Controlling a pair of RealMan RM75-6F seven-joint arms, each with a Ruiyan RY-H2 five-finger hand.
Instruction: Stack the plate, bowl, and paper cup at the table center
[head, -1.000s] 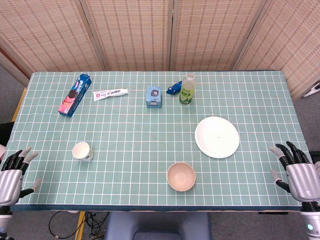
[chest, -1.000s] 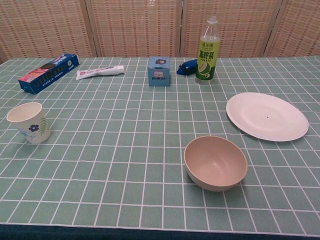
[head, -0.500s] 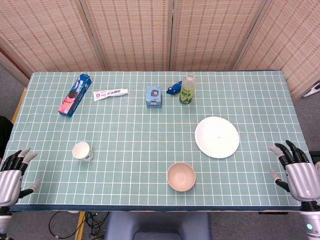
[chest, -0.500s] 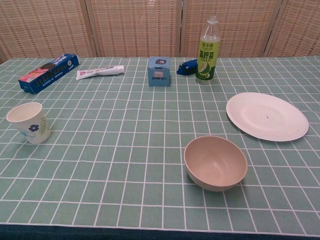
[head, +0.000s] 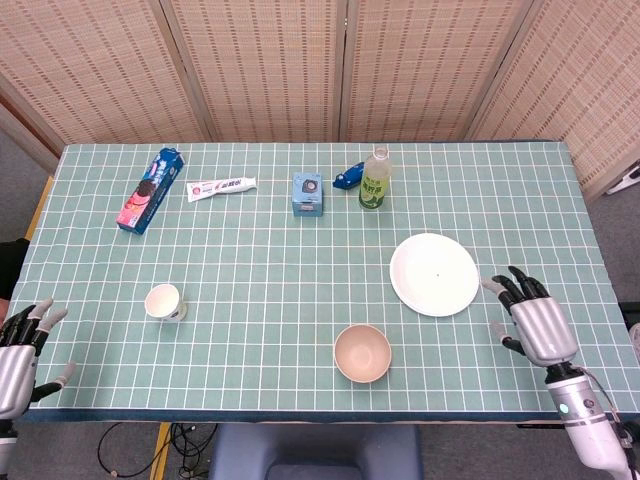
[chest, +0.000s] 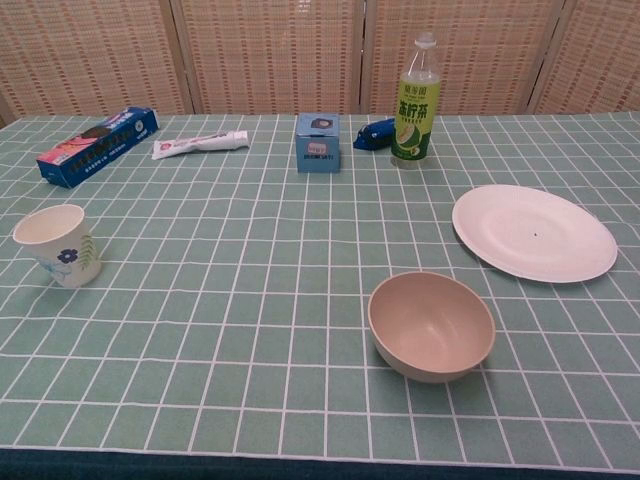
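Plate (head: 434, 274), bowl (head: 362, 353) and paper cup (head: 164, 301) sit apart on your table (head: 270, 260), nothing stacked: the plate is right of centre, the bowl is near the front edge, and the cup stands upright far left. Your right hand (head: 533, 322) hovers just beside the plate, fingers spread, holding nothing. Your left hand (head: 20, 350) waits at the front-left corner, fingers spread too.

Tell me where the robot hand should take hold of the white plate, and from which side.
Probably by the rim on its right edge. The white plate lies flat on the table, so only the thin raised rim offers a hold: fingers above, thumb slid under. The right robot hand is open just beyond that edge, with nothing between them, so coming in from the right looks best.
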